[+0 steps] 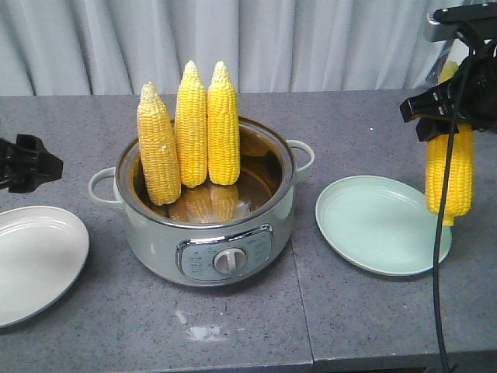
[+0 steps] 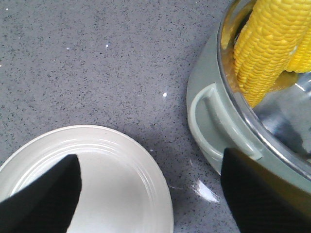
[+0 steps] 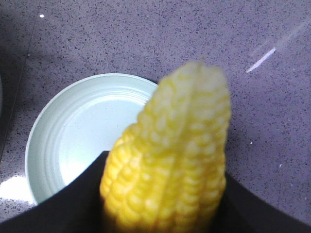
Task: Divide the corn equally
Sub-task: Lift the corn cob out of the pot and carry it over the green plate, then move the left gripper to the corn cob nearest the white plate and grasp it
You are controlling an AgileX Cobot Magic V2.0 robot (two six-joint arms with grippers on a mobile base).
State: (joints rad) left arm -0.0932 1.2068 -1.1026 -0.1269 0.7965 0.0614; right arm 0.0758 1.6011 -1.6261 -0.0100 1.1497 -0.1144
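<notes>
Three yellow corn cobs [image 1: 190, 132] stand upright in the pale green pot [image 1: 155, 249]; one cob [image 2: 269, 46] shows in the left wrist view. A fourth corn cob [image 1: 450, 175] hangs upright above the right edge of the mint plate [image 1: 373, 225], with my right gripper [image 1: 443, 109] shut on its upper part. In the right wrist view that cob [image 3: 170, 165] fills the space between the jaws, over the mint plate [image 3: 73, 136]. My left gripper [image 1: 27, 163] hovers open above the white plate [image 1: 31, 260], its fingers [image 2: 48, 199] wide apart with nothing between them.
The pot's side handle [image 2: 214, 116] lies close to my left gripper's right finger. A black cable [image 1: 443, 256] hangs from the right arm across the mint plate's right side. The grey table's front edge [image 1: 233, 367] runs along the bottom.
</notes>
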